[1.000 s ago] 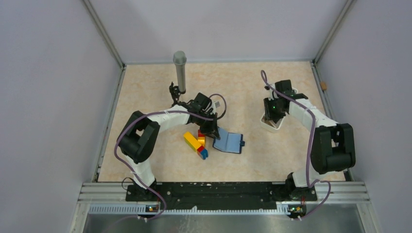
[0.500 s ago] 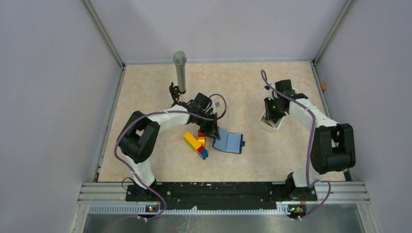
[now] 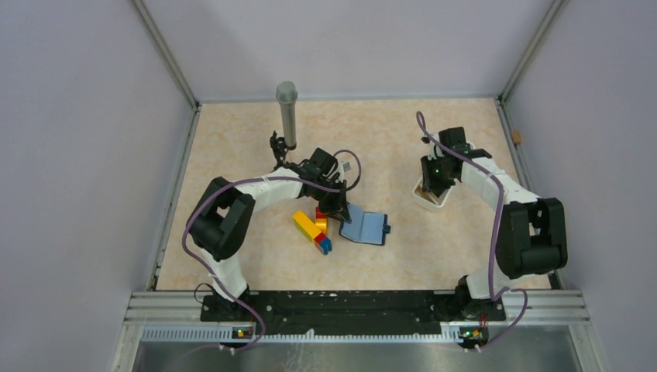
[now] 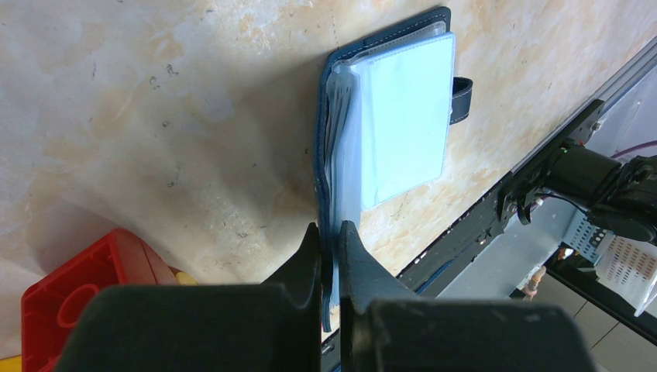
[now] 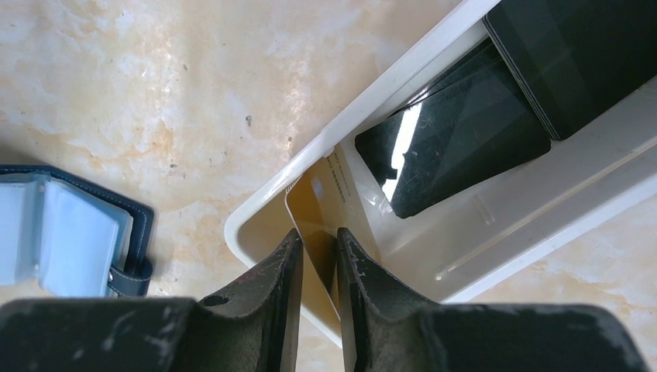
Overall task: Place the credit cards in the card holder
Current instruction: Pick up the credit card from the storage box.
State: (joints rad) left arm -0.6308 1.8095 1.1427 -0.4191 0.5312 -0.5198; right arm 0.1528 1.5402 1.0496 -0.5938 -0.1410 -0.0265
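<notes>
Over the last second the overhead view barely shifts: both arms keep their places, and only a sliver of gold newly shows at the end of the white oblong plastic tray. The right gripper has narrowed its jaws to a slim gap and has them around, but not yet gripping, the yellow-gold plastic credit card, tilted on edge in the tray's corner beside darker glossy cards. The left gripper, jaws nearly closed, clamps the near edge of the open navy-blue fold-over card holder, which lies beside coloured toy bricks. With the card not yet secured, gripping it and lifting it toward the holder's clear sleeves likely follows.
</notes>
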